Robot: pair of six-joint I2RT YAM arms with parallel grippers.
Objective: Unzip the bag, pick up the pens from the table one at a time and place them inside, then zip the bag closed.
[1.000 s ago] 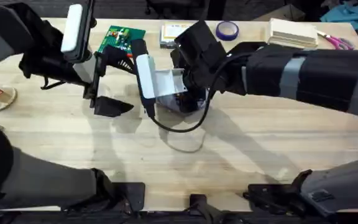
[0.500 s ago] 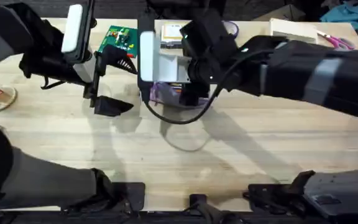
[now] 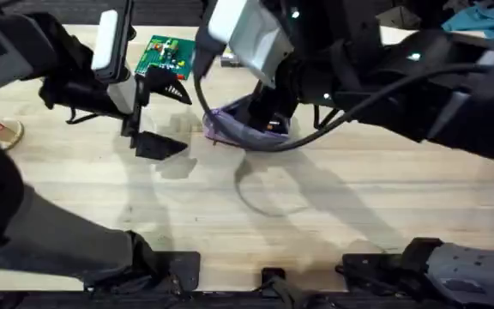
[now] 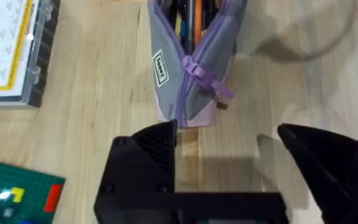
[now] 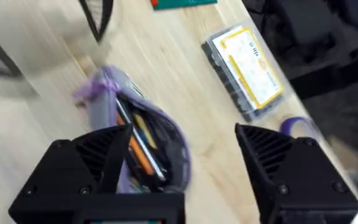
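Pencil pouch (image 4: 191, 68) lies unzipped just ahead of your open, empty left gripper (image 4: 241, 168), with the pens (image 5: 138, 149) already inside. Your right gripper (image 5: 185, 155) hangs open above it. You have only the zipping left.

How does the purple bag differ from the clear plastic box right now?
The bag is soft lavender and grey fabric; the clear plastic box is rigid, with a yellow label. The bag gapes open at the top, with pens showing inside; the box lies flat with its lid shut. The bag sits below the right gripper, the box farther off. Both rest on the table.
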